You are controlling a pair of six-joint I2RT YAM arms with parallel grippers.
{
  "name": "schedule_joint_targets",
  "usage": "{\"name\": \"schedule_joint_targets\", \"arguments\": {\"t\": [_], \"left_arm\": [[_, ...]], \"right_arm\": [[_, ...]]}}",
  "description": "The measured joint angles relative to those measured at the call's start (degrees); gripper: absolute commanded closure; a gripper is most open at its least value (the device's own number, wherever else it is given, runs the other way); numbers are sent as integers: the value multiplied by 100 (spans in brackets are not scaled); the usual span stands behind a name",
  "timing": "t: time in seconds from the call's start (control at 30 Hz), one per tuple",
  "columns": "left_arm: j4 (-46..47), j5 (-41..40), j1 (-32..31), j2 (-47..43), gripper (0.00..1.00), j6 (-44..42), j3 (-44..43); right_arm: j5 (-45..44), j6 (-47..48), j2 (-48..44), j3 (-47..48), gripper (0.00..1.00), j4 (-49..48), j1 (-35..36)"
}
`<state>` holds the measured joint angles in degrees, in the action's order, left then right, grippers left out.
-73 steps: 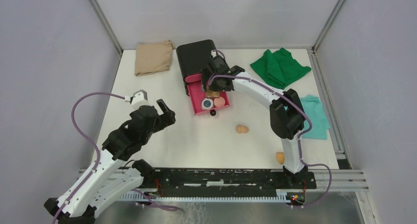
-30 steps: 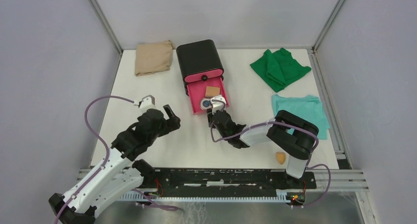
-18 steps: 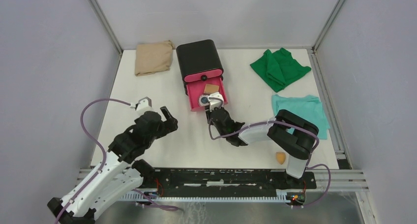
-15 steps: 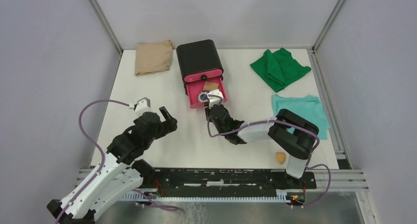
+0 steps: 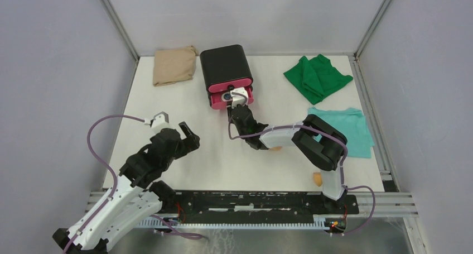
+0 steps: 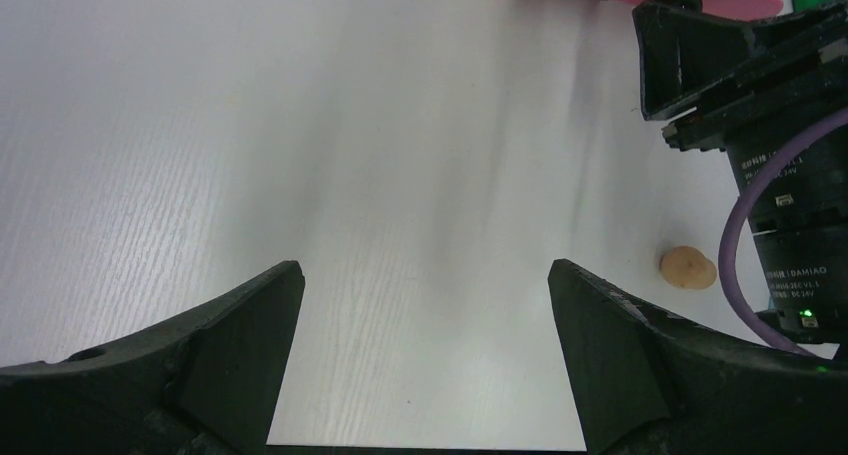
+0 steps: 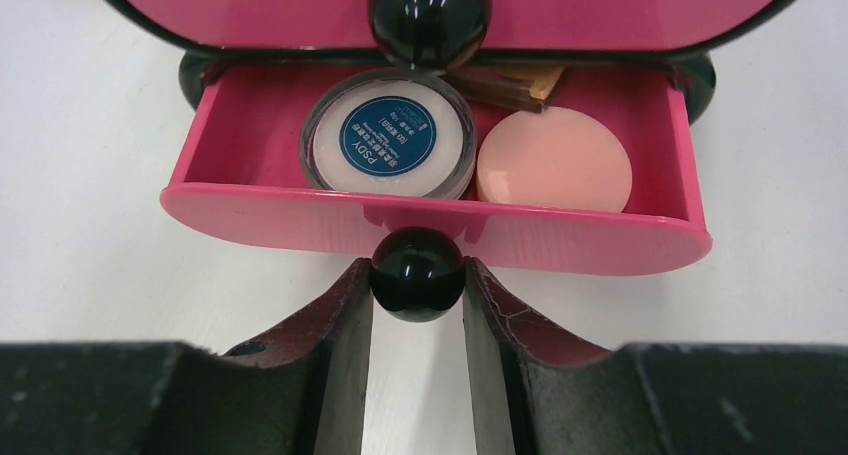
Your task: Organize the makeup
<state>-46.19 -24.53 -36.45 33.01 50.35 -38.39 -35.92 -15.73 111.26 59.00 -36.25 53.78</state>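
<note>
The right end effector (image 7: 417,277) clamps the black knob (image 7: 417,271) of the pink drawer (image 7: 300,220), seemingly to shut in the compact (image 7: 390,141) and pink round piece (image 7: 554,163); the left end effector (image 6: 425,275) hovers wide open.

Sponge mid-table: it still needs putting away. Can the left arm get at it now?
Probably not cleanly: the sponge peeks from under the right arm, with the right gripper shut on the drawer knob. The left gripper is open.

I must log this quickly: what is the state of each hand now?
Left hand: open, holding nothing.
Right hand: closed on the black knob of the pink drawer.
</note>
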Motion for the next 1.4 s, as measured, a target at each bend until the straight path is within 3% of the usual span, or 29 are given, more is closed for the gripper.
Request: {"name": "schedule_joint_targets", "arguments": {"t": [0.2,0.5,0.9,1.13,1.4], "left_arm": [[-48,0,0,0,0,35,0],[-50,0,0,138,0,35,0],[-31,-31,0,146,0,33,-2],[-26,-39,0,297,0,31,-125],[-48,-68,0,195,0,28,-131]], "right_arm": [[61,-26,404,599,61,140,-190],[638,-216,629,975,32,181,-470],[1266,-586,-527,-39,32,472,-476],[1191,-1062,-339,-50,33,807,-479],[973,-1453,468,654,33,1298,-479]]}}
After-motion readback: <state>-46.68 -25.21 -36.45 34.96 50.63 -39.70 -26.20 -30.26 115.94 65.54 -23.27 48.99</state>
